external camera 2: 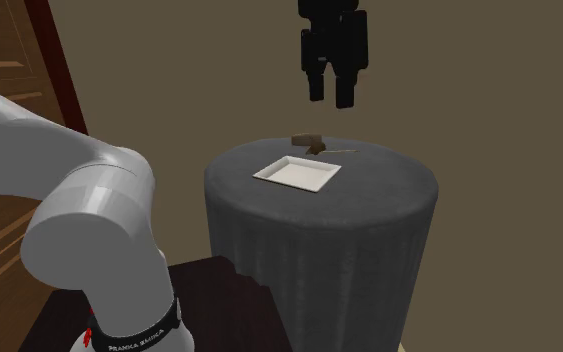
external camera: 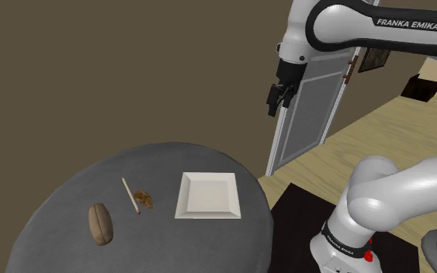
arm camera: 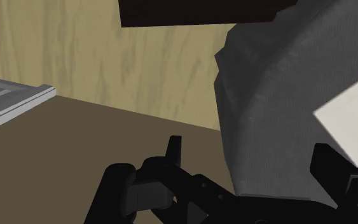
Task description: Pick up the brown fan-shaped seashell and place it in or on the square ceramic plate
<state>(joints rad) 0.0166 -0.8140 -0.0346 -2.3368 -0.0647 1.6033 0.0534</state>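
Observation:
The brown fan-shaped seashell (external camera: pixel 143 199) lies on the round grey table (external camera: pixel 69 202), a short way towards the shoulder view's left from the white square plate (external camera: pixel 209 195). My black gripper (external camera: pixel 279 97) hangs open and empty, high above the table's edge and on the far side of the plate from the shell. In the second exterior view the gripper (external camera 2: pixel 331 88) is well above the plate (external camera 2: pixel 297 172), and small brown things show just behind the plate. In the wrist view the fingers (arm camera: pixel 174 151) stand apart over the table's edge (arm camera: pixel 266 114), and a corner of the plate (arm camera: pixel 352 121) shows.
A thin pale stick (external camera: pixel 130 195) lies beside the shell, and a brown oval lump (external camera: pixel 100 223) lies further to the left. A white panelled door (external camera: pixel 310 101) stands behind the table. A dark mat (external camera: pixel 294 217) lies under the stand, on a wooden floor.

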